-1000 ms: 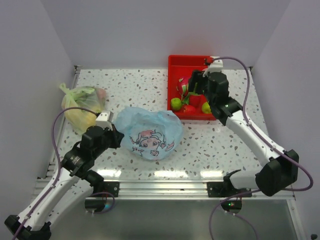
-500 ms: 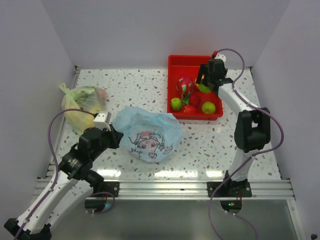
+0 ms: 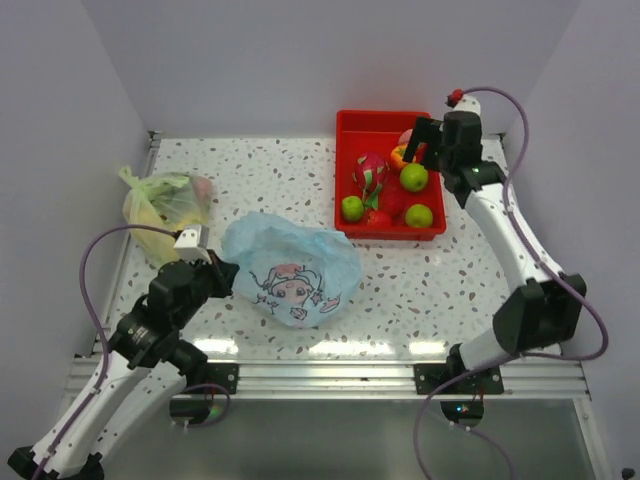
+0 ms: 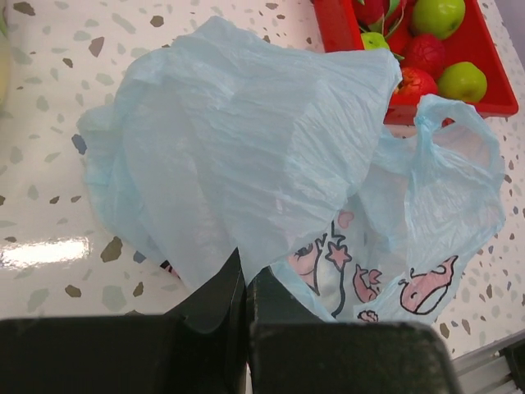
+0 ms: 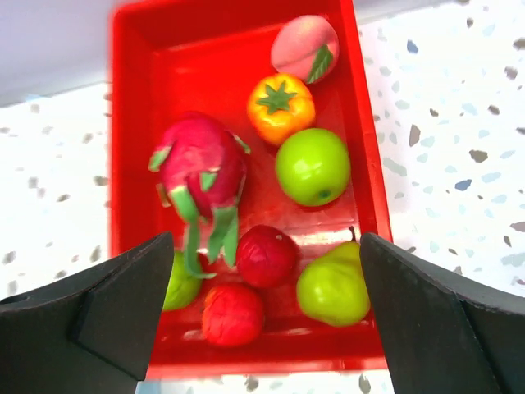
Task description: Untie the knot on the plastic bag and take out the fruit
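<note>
The light blue plastic bag (image 3: pixel 295 272) with the cartoon face lies crumpled mid-table. My left gripper (image 3: pixel 222 275) is shut on its near-left edge, the film pinched between the black fingers (image 4: pixel 221 287). One handle loop (image 4: pixel 463 123) lies loose, and no knot shows. The fruit sits in the red tray (image 3: pixel 385 125): a pink dragon fruit (image 5: pixel 201 168), a peach (image 5: pixel 303 48), an orange one (image 5: pixel 280 107), two green apples (image 5: pixel 312 166), a green pear (image 5: pixel 332 283) and two red ones (image 5: pixel 264 256). My right gripper (image 3: pixel 420 140) hangs open above the tray, holding nothing (image 5: pixel 267 238).
A knotted yellow-green bag (image 3: pixel 165 208) with yellow fruit lies at the table's left edge. White walls close the back and both sides. A metal rail (image 3: pixel 320 375) runs along the near edge.
My right gripper opened wide and drew back toward the tray's far right, leaving a green apple in the tray. The left gripper shifted slightly near-left with the bag's edge.
</note>
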Available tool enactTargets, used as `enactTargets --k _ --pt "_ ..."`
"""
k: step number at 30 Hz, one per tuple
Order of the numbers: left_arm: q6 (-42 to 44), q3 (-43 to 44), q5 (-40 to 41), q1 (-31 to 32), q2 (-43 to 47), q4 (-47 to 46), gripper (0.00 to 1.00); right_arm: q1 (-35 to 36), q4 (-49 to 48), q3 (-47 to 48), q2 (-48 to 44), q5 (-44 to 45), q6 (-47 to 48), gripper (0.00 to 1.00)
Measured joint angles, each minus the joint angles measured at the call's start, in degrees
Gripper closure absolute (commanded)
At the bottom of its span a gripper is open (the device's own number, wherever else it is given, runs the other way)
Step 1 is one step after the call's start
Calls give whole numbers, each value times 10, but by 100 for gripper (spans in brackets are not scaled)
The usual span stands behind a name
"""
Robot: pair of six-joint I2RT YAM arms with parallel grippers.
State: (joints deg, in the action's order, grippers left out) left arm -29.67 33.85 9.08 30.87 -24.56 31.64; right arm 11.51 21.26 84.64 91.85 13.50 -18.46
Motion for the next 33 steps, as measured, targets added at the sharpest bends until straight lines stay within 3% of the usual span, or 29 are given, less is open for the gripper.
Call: enactTargets --k 4,11,14,15,16,21,24,26,33 --pt "-31 15 47 0 9 44 99 0 20 -27 -136 -37 0 1" --pt "-76 87 107 0 -1 140 87 0 52 -73 -372 -86 0 1" --pt "-86 128 132 0 4 181 71 0 70 -115 -465 -102 -1 1" --pt "-89 140 139 0 8 194 59 0 82 -127 -495 -103 -1 1" --pt "-90 152 144 0 14 206 54 0 92 -137 -523 -103 0 1" --pt "-96 187 157 0 49 248 19 0 139 -160 -616 -90 5 1" --pt "-97 200 159 0 66 270 4 0 161 -178 -668 -69 10 1" --pt "-95 214 161 0 74 281 0 0 178 -192 -702 -53 15 1" --pt "-51 278 192 0 122 277 0 0 213 -241 -804 0 30 1"
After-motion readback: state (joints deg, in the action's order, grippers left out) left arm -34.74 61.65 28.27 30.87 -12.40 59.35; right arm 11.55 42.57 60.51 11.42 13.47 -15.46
